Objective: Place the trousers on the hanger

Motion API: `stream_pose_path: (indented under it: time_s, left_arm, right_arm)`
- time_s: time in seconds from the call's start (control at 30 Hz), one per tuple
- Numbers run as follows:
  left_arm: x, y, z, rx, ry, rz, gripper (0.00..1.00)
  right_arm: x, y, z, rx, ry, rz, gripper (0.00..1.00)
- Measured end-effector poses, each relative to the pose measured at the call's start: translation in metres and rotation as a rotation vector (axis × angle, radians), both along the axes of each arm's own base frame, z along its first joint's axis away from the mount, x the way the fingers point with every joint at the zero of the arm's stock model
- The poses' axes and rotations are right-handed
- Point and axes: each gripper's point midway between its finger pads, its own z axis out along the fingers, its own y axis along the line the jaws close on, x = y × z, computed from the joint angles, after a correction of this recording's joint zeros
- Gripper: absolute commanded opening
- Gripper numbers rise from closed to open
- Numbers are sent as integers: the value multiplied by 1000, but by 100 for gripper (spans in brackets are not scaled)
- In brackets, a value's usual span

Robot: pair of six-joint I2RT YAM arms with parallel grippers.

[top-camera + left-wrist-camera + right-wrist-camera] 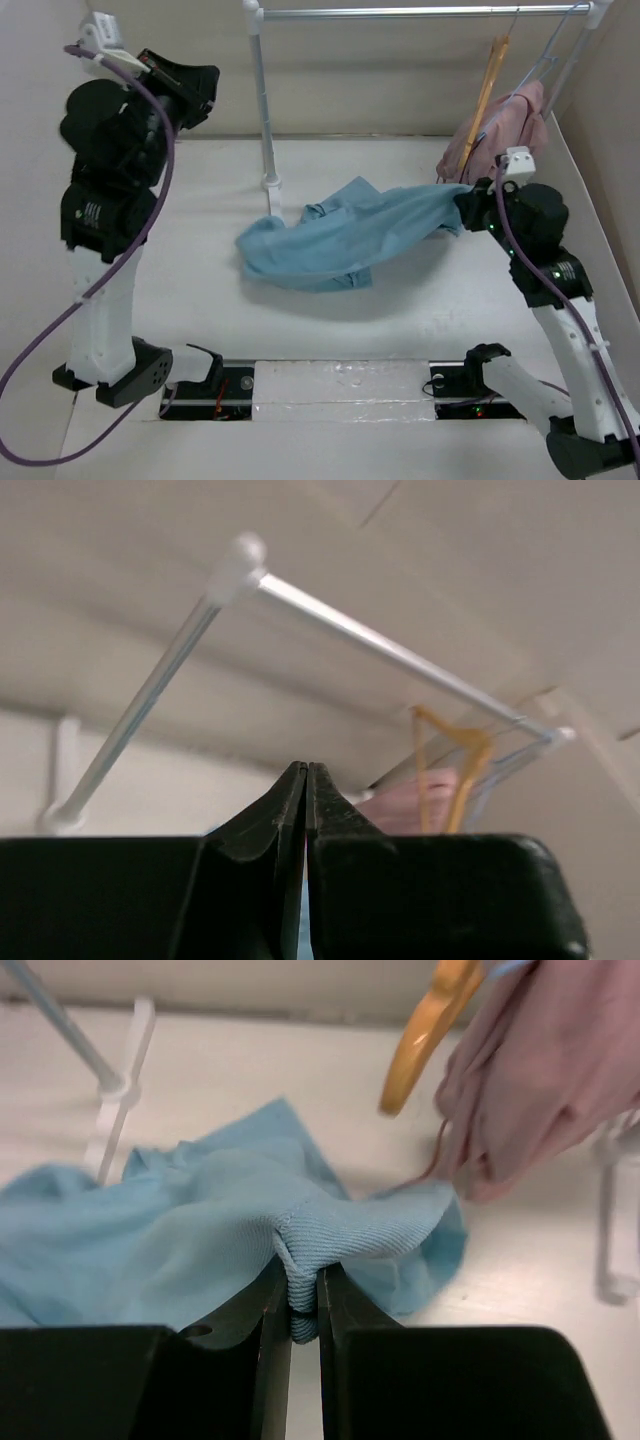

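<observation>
The light blue trousers lie crumpled on the table's middle, one end drawn out to the right. My right gripper is shut on that end, a fold of trousers pinched between its fingers. The tan wooden hanger hangs tilted from the rail at the back right; its rounded end shows just above and beyond the pinched cloth, and the hanger shows far off in the left wrist view. My left gripper is raised high at the far left, shut and empty.
A pink garment hangs from the rail beside the hanger, close behind the right gripper. The rail's white post stands just behind the left part of the trousers. Pale walls enclose the table on the left, back and right.
</observation>
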Motion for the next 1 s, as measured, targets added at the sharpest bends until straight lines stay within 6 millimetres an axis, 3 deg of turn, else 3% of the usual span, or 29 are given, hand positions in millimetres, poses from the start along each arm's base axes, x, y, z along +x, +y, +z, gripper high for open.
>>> stream_pose_path:
  time_s: [0.03,0.1,0.17,0.23,0.27,0.3,0.4,0.43,0.5,0.57,0.6,0.67,0.77,0.83,0.87,0.9,1.0]
  left_arm:
    - [-9,0,18,-16,-51,-17,0]
    - [-24,-3,31,-28,-97,-62,10]
    - [-27,-7,16,-18,-85,-93,24]
    - [-17,-15,-28,12,1,-114,42]
    - [-8,-20,-66,27,69,-120,48]
    - [0,-24,-116,53,170,-125,55]
    - [-1,-27,-293,122,540,-122,58]
    - [-17,-23,-363,148,704,-117,61]
    - [-64,-11,-457,168,959,-103,62]
    - [-108,-1,-504,137,1109,-80,62]
    - [-122,2,-513,111,1136,-66,64]
    - [-129,2,-510,39,1114,-44,64]
    - [-117,-4,-482,-90,994,-24,67]
    - [-112,-7,-467,-165,925,-19,80]
    - [-110,-10,-465,-204,895,-31,80]
    - [-105,-15,-458,-247,867,-45,71]
    - [-123,-23,-495,-286,952,-84,67]
  right_arm:
    - [-3,-7,21,0,-52,-13,0]
    - [-11,-19,40,-10,-101,-39,0]
    - [-18,-27,39,-27,-96,-60,0]
    - [-22,-36,25,-50,-42,-89,0]
    - [-26,-41,15,-63,-10,-107,0]
    - [-28,-45,6,-75,25,-127,0]
    - [-41,-60,-18,-125,116,-186,0]
    - [-44,-65,-21,-145,128,-204,0]
    - [-48,-76,-19,-189,136,-237,0]
    - [-45,-82,-11,-221,133,-257,0]
    - [-43,-83,-7,-230,127,-258,0]
    - [-35,-83,1,-243,117,-257,0]
    - [-25,-82,-3,-260,132,-245,0]
    - [-21,-81,-9,-266,152,-234,0]
    - [-19,-80,-11,-264,157,-225,0]
    - [-17,-79,-13,-263,159,-217,0]
    - [-16,-75,-13,-254,152,-192,0]
